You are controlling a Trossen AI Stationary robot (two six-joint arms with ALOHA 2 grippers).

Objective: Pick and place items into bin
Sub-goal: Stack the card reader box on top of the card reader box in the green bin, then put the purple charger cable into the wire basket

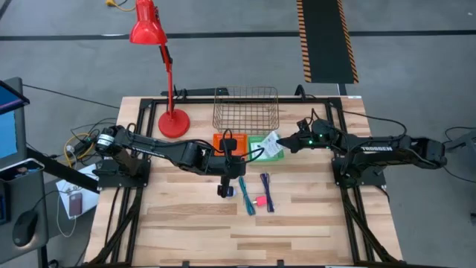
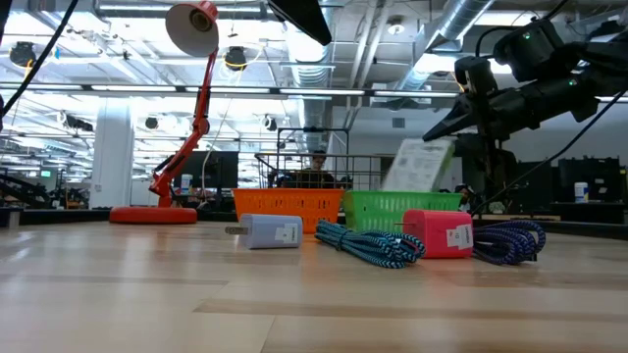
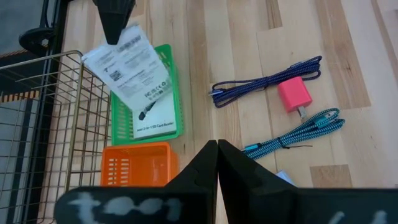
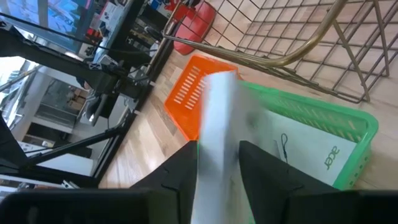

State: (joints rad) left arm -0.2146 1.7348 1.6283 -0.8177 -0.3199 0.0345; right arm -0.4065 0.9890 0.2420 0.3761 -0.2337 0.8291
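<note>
My right gripper (image 1: 281,141) is part open and letting go of a white printed card pack (image 3: 130,68) over the small green basket (image 3: 165,62). A white printed sheet shows in that basket under it; whether it belongs to the same pack, I cannot tell. My left gripper (image 3: 217,146) is shut on nothing and hovers over the table's middle (image 1: 225,190). Lying flat on the table are a teal braided cable (image 3: 298,134), a dark blue braided cable (image 3: 267,81), a pink charger block (image 3: 293,94) and a pale blue adapter (image 2: 272,232). My right gripper has its two fingers apart at the pack's upper end (image 3: 117,42). The fingers (image 2: 446,123) come from the table's right, slanting down. The pack (image 2: 417,165) drops tilted below them, its lower end at the green basket's rim (image 2: 402,196).
An orange basket (image 1: 223,141) stands beside the green one. A large wire basket (image 1: 245,110) is behind both, at the far edge. A red desk lamp (image 1: 172,119) stands at the far left. Bare wood lies toward the near edge.
</note>
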